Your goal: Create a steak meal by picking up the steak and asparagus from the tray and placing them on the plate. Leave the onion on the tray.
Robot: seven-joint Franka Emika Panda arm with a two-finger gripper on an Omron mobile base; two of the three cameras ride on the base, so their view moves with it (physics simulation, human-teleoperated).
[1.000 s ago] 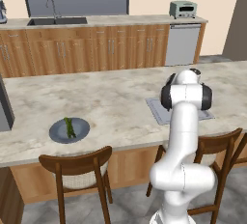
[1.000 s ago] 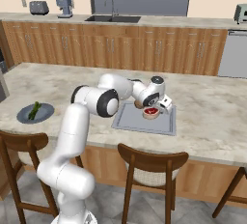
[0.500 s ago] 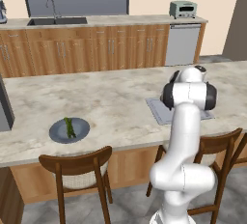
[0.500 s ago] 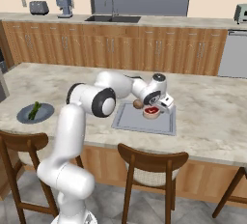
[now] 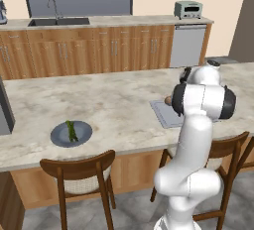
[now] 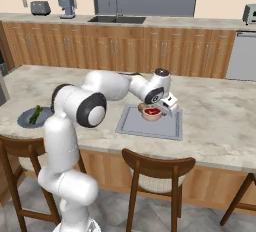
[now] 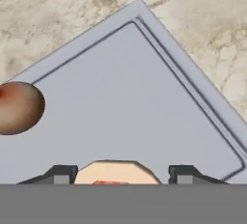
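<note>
The steak, red with a pale fat rim, sits between my two fingertips at the bottom of the hand view. My gripper is shut on the steak, low over the grey tray. From the right base view the gripper holds the steak at the tray's far side. The brown onion rests on the tray to the left of the hand. The asparagus lies on the round blue-grey plate far to the left on the counter.
Wooden chairs stand along the counter's near edge. Behind the island runs a back counter with a sink and a toaster oven. Bare marble lies between plate and tray.
The jaws have closed in on the steak. The hand has shifted slightly over the tray's far side; plate, asparagus and onion have not moved.
</note>
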